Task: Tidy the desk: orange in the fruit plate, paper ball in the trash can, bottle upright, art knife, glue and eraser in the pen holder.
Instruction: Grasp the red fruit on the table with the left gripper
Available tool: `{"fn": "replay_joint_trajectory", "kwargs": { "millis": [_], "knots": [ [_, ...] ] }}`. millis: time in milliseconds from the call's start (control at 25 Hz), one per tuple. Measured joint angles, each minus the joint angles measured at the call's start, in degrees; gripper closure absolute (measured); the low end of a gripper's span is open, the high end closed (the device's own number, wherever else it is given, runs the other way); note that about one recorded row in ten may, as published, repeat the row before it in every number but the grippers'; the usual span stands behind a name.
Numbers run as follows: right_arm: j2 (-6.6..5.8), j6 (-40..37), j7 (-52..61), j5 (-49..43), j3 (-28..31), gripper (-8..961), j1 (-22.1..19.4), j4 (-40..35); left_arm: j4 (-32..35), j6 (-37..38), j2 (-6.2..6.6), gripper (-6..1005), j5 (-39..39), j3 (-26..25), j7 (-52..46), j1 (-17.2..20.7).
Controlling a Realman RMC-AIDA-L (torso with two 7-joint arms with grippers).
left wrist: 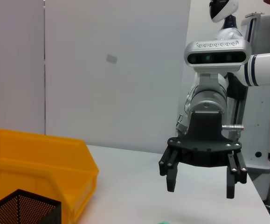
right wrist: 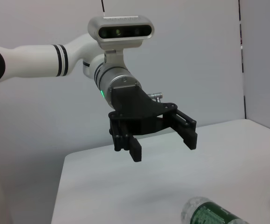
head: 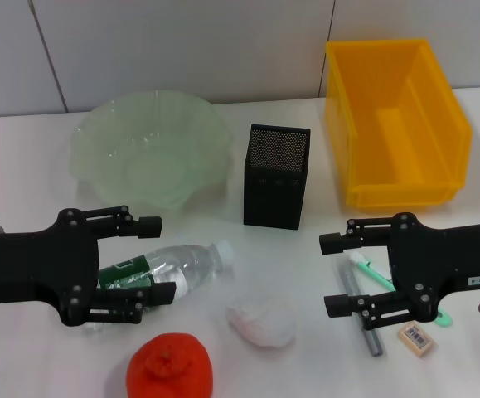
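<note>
Both grippers released and holding nothing, nothing yet tidied.

The left gripper (head: 154,258) has its jaws spread above the lying bottle (head: 169,269); the right gripper (head: 336,274) gapes near the eraser (head: 415,338). I judge the bottle comes first: lower squarely, straddle its middle, close gently, then tip it upright clear of the orange (head: 170,368) and paper ball (head: 261,322), which lie in front of the empty fruit plate (head: 90,141).

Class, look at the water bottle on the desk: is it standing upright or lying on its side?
Lying on its side. In the head view the bottle stretches flat along the table, white cap pointing toward the pen holder, partly behind the left end effector.
</note>
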Motion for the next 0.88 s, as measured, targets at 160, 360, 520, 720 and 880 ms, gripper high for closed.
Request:
{"fn": "replay_joint_trajectory", "kwargs": {
  "millis": [160,360,520,720,880],
  "knots": [
    [-0.16,0.0,0.0,-0.4,0.3,183,-0.3,0.2,0.0,-0.4,-0.19,188,0.3,0.0,0.0,-0.1],
    [-0.63,0.0,0.4,-2.3,1.8,183,-1.0,0.7,-0.2,-2.5,-0.84,188,4.1,0.4,0.1,-0.3],
    [-0.67,0.0,0.5,-4.8,4.7,183,-1.3,0.8,-2.6,-4.0,-0.94,188,6.8,1.7,0.1,-0.7],
    [-0.65,0.0,0.5,-5.3,5.8,182,-1.9,0.7,-3.9,-3.7,-0.90,188,11.2,2.0,0.7,-0.2],
    [-0.60,0.4,0.4,-5.4,5.9,182,-1.9,0.4,-4.3,-3.4,-0.89,189,11.5,2.0,0.9,0.8]
  ]
}}
